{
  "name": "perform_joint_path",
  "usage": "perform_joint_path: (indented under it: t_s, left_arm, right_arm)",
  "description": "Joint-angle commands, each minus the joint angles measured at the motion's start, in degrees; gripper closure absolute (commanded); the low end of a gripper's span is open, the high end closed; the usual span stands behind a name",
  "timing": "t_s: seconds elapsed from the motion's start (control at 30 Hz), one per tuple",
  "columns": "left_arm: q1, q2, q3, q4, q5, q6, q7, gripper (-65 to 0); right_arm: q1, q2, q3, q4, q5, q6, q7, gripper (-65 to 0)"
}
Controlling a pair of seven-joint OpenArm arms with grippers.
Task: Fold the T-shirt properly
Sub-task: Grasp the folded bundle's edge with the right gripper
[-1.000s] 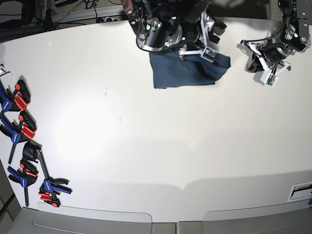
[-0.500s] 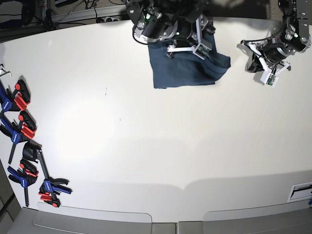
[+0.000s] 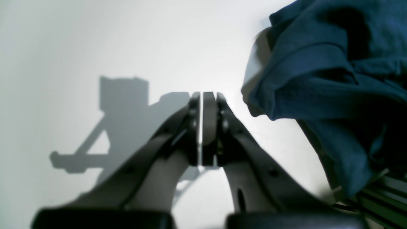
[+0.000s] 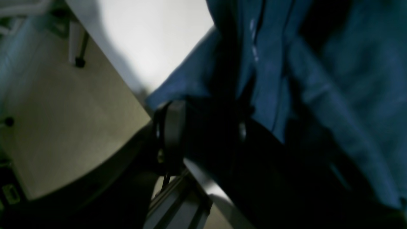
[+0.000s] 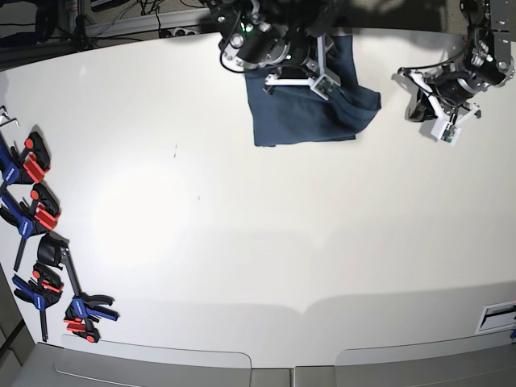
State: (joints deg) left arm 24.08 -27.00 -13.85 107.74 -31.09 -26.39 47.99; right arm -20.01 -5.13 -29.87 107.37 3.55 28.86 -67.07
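Observation:
The dark teal-blue T-shirt (image 5: 302,113) lies folded into a small bundle at the far middle of the white table (image 5: 266,242). My right gripper (image 5: 294,79) hangs over its far edge. In the right wrist view, blurred, its fingers (image 4: 171,133) straddle a fold of the T-shirt (image 4: 270,79) at the table's far rim, and a flap of cloth stands raised beside it. My left gripper (image 5: 419,101) rests to the right of the shirt, apart from it. Seen from the left wrist, that gripper (image 3: 202,127) is shut and empty, with the T-shirt (image 3: 334,79) to its right.
Several blue and red clamps (image 5: 36,214) lie along the table's left edge. The far table rim runs just behind the shirt, with floor (image 4: 63,121) beyond it. A small label (image 5: 497,314) sits at the near right corner.
My right arm has shifted left and toward the far edge over the shirt, and its jaws have narrowed. A flap of cloth now rises at the shirt's far right. The left arm is still.

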Motion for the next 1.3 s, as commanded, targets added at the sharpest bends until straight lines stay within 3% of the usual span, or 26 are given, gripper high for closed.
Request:
perform_joint_path:
  t_s: [0.0,0.07,0.17,0.67,0.9,1.27]
  left_arm:
    - [-0.26,-0.63,-0.35,0.98,-0.5,-0.22,-1.36,0.0]
    - [-0.26,-0.63,-0.35,0.98,-0.5,-0.22,-1.36,0.0]
    - [-0.26,-0.63,-0.35,0.98,-0.5,-0.22,-1.36,0.0]
    - [-0.26,-0.63,-0.37,0.98,-0.48,-0.22,-1.57,0.0]
    - [-0.28,-0.63,-0.37,0.98,-0.46,-0.22,-1.79,0.0]
    - [-0.28,-0.63,-0.37,0.98,-0.46,-0.22,-1.79,0.0]
  right_arm:
    - [0.13,-0.74,-0.17,0.42,1.57,0.2,1.03,-18.3]
    - [0.15,-0.76,-0.2,0.09,2.91,0.24,1.05,-13.5]
    - [0.17,-0.94,-0.2,0.11,4.63,0.26,1.05,0.0]
    - [4.15,-1.09,-0.2,0.13,18.93,1.36,1.4,0.0]
    - [4.13,-1.25,-0.2,0.13,32.11,8.31,4.52,0.0]
    - [4.13,-1.75,-0.17,0.13,32.63,9.29,4.68,-0.2]
